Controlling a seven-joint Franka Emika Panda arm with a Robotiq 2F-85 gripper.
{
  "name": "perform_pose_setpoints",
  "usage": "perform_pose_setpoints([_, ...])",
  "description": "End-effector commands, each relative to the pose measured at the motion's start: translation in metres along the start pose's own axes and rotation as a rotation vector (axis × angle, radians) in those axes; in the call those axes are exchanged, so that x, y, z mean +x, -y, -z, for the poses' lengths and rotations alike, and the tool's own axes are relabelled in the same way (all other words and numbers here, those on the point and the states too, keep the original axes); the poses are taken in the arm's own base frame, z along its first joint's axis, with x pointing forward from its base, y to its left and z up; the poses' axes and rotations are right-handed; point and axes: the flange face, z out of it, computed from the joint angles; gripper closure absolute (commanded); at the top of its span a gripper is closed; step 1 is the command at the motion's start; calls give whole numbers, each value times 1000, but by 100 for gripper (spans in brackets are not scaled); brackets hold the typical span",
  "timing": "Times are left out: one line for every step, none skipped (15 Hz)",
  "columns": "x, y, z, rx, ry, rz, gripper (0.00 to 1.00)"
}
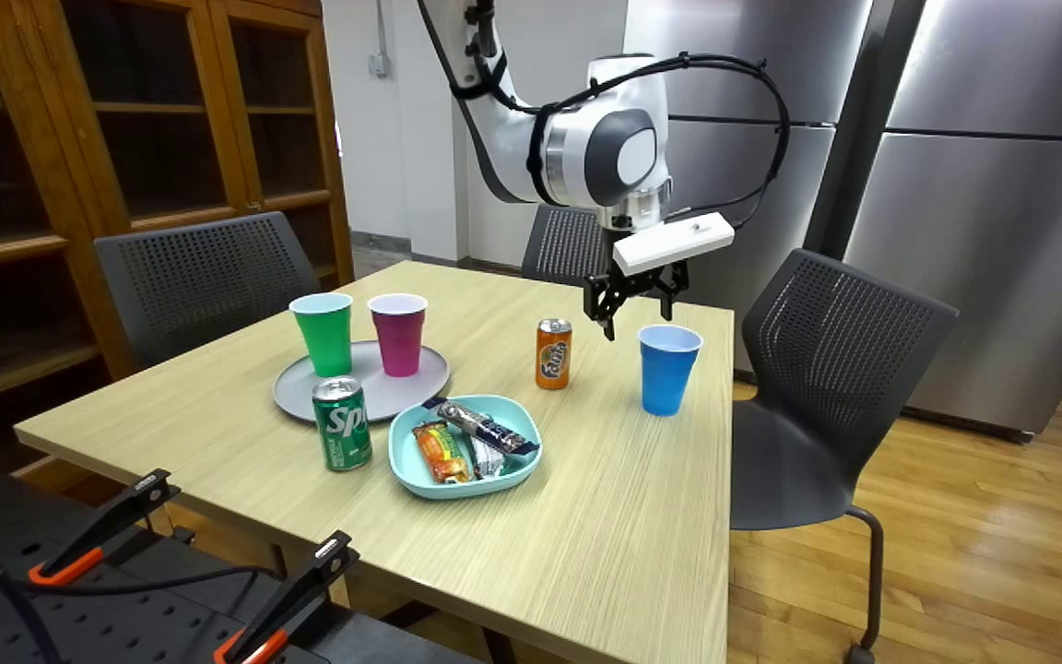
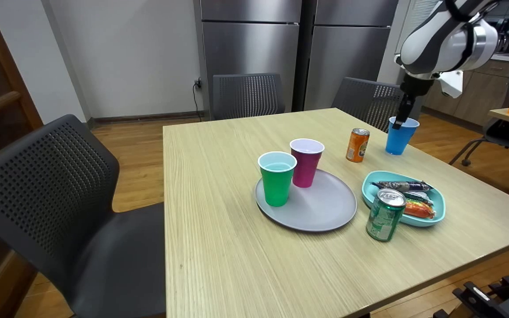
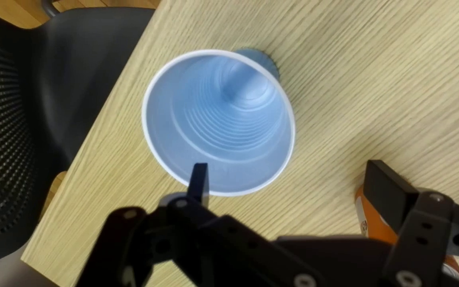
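In the wrist view the blue cup (image 3: 221, 127) stands on the table (image 3: 353, 99) at ten o'clock from my jaws, which are spread and hold nothing. I judge it light and easily crushed; I'd grip it softly below the rim.

The wrist view faces down, close above the blue cup (image 3: 219, 119). Both exterior views slant down from well back, sharing the counter (image 1: 623, 516) around it — facing, in an exterior view, refrigerators (image 2: 250, 51) left of the cup.
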Motion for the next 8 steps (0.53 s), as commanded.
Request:
perform_pose_setpoints([2, -3, -8, 35, 11, -19, 0])
perform_pose_setpoints([1, -2, -10, 43, 15, -19, 0])
perform_pose_setpoints([1, 0, -12, 48, 20, -19, 0])
perform_pose_setpoints([-1, 0, -14, 53, 22, -20, 0])
perform_pose_setpoints([-2, 1, -16, 56, 25, -22, 0])
perform_pose_setpoints([-3, 1, -18, 59, 29, -25, 0])
perform_pose_setpoints([-4, 1, -20, 63, 33, -28, 0])
perform_pose_setpoints([-4, 2, -21, 66, 35, -31, 0])
